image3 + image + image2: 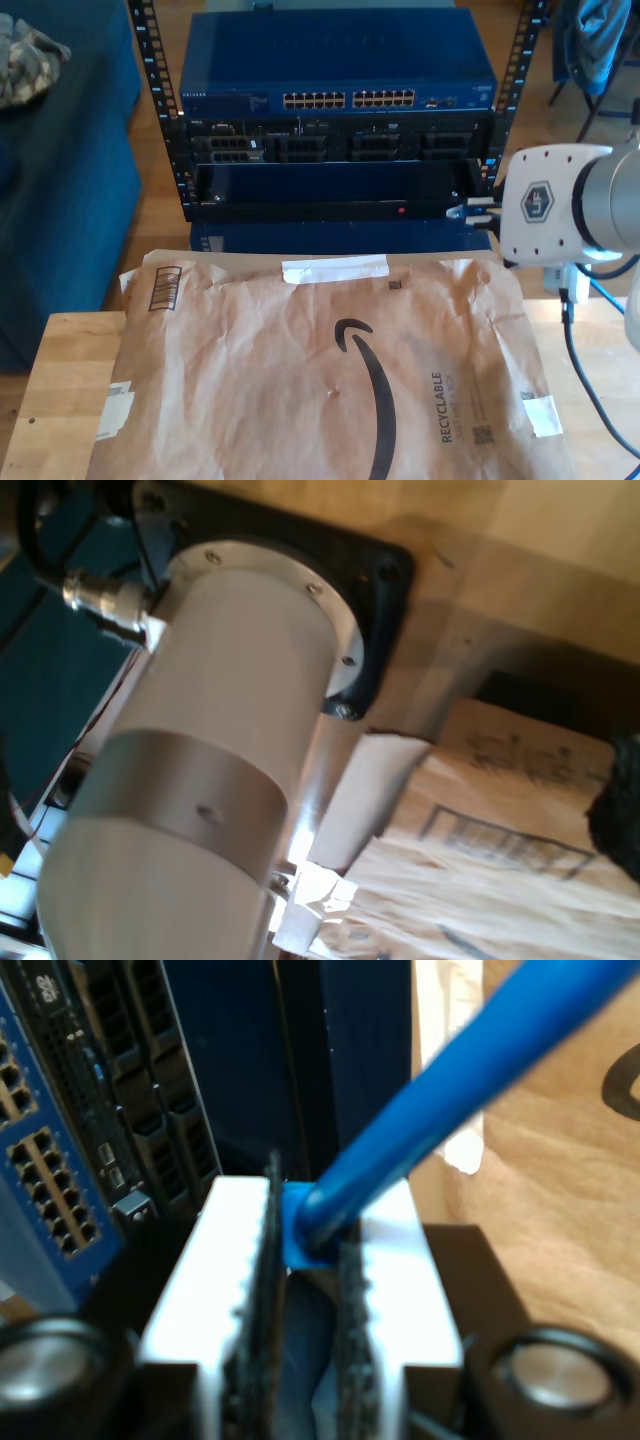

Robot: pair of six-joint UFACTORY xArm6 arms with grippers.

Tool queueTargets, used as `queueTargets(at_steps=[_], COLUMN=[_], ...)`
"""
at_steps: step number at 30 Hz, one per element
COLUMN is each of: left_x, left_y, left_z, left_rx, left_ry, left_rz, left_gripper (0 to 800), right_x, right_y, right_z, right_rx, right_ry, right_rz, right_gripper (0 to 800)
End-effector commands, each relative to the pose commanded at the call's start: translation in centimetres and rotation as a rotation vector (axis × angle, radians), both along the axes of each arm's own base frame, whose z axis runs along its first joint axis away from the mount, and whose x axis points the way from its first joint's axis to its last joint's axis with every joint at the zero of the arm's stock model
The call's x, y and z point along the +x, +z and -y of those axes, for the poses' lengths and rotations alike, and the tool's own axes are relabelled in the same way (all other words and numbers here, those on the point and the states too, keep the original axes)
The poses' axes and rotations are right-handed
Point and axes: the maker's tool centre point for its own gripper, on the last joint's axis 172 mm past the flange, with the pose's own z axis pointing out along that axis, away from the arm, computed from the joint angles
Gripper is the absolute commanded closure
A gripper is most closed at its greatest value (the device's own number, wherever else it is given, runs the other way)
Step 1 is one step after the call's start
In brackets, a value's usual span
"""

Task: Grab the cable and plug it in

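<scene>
The bright blue cable (450, 1070) runs slanting down into my second gripper (305, 1245), which is shut on it just behind its blue end piece (293, 1232). The white, ridged fingers (235, 1260) press on the cable from both sides. Close beyond them stands the blue network switch with rows of open ports (45, 1185). In the exterior view the same switch (340, 75) tops the rack, its port row (350, 99) facing the table. An arm's white housing (545, 205) hangs at the exterior view's right, its tip (470, 210) by the rack's edge.
A large brown paper envelope (330, 370) covers most of the wooden table (60, 380). A black robot cable (585, 380) hangs at the exterior view's right. The first wrist view looks at a white arm link (200, 760) on a black base plate (385, 590), beside crumpled paper (500, 860).
</scene>
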Motion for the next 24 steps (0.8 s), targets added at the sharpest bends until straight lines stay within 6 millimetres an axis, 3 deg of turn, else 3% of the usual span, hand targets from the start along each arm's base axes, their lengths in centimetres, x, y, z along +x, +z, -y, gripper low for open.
queueTargets(at_steps=[5, 8, 13, 15, 24], left_x=[-1.5, -2.5, -4.4, -4.8, -4.7], left_y=[-2.0, -3.8, -5.8, -6.8, -8.0], left_z=[4.3, 5.4, 5.1, 6.4, 6.5], left_rx=[-0.03, -0.008, 0.057, 0.036, 0.083], left_ry=[-0.014, -0.04, -0.011, 0.009, -0.053], left_rz=[0.056, 0.041, 0.044, 0.053, 0.107], left_gripper=[0, 0, 0, 0, 0], right_x=[-0.6, -1.0, -1.3, -1.3, -0.9], right_y=[-0.2, -1.1, -1.4, -1.5, -0.9], right_z=[0.2, 0.5, 0.8, 0.8, 1.4], right_rx=[0.0, -0.003, -0.003, -0.002, 0.002], right_ry=[0.0, -0.007, -0.011, -0.012, -0.032], right_rz=[0.005, -0.009, -0.009, -0.011, 0.003], right_gripper=[796, 796, 796, 796, 796])
